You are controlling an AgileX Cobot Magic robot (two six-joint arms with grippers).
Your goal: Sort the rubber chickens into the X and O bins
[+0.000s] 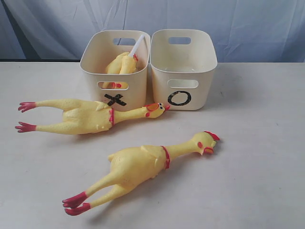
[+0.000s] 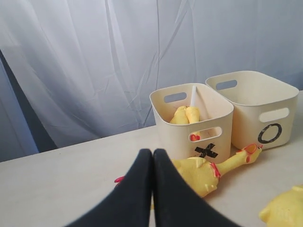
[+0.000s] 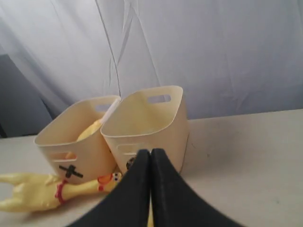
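Note:
Two cream bins stand side by side at the back of the table: the X bin (image 1: 116,67) on the left and the O bin (image 1: 183,69) on the right. A yellow rubber chicken (image 1: 121,64) with a white tube (image 1: 137,45) sticking up sits inside the X bin. A second chicken (image 1: 90,116) lies in front of the X bin, head toward the O bin. A third chicken (image 1: 143,164) lies nearer the front, head to the right. My left gripper (image 2: 153,152) and right gripper (image 3: 151,151) are both shut and hold nothing. Neither shows in the exterior view.
A pale curtain (image 1: 200,19) hangs behind the table. The O bin (image 3: 144,125) shows nothing inside. Bare tabletop (image 1: 262,143) stretches to the right of the bins and chickens.

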